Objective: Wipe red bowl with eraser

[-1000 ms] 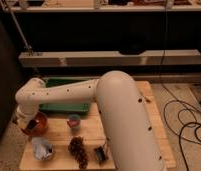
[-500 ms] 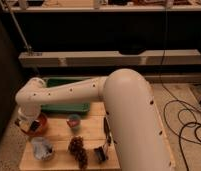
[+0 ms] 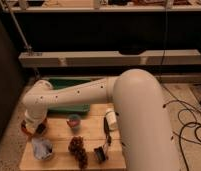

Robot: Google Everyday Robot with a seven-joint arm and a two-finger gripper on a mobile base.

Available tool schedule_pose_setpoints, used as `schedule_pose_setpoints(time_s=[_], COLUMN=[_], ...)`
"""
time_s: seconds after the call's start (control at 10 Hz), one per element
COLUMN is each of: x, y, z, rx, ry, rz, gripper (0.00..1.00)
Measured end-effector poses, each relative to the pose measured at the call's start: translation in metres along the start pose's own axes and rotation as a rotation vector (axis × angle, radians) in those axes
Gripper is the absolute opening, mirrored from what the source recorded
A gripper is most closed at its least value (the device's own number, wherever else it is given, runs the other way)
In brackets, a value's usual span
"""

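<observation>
Wood planks form the surface (image 3: 90, 131), and the busiest spot is its near-left corner, where the red bowl (image 3: 26, 131) sits close to the left edge. The pincer (image 3: 35, 128) hangs straight down from the white arm (image 3: 79, 95) and is at the bowl, covering most of it; it is shut, but it cannot be told whether it holds anything. Just in front of the bowl, near the front edge, lies a pale grey-white dish (image 3: 42, 148). To the right of the bowl stands a small bluish cup (image 3: 74, 122), with a dark lumpy cluster (image 3: 78, 149) in front of the cup. Further right are a white bottle (image 3: 111, 120) and a black object (image 3: 101, 153), both close beside the arm's broad upper section. A green tray (image 3: 71, 108) fills the back of the surface under the arm. Bare wood shows between the cup and the bottle. Beyond the left edge is speckled floor (image 3: 9, 150); cables (image 3: 189, 120) trail on the right.
</observation>
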Motion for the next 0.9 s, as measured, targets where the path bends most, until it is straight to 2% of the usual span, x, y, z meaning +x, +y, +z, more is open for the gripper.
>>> schedule_pose_setpoints(time_s=[0.2,0.4,0.6,0.9], x=[-0.004,-0.002,0.002,0.012], y=[0.012,0.036,0.051,0.059], z=[-0.002,-0.004,-0.001,0.007], rx=[-0.020,-0.046,-0.060,-0.058], ry=[0.009,0.020,0.025,0.043], rz=[0.026,0.053,0.058,0.050], gripper=[0.00,0.00,0.00,0.00])
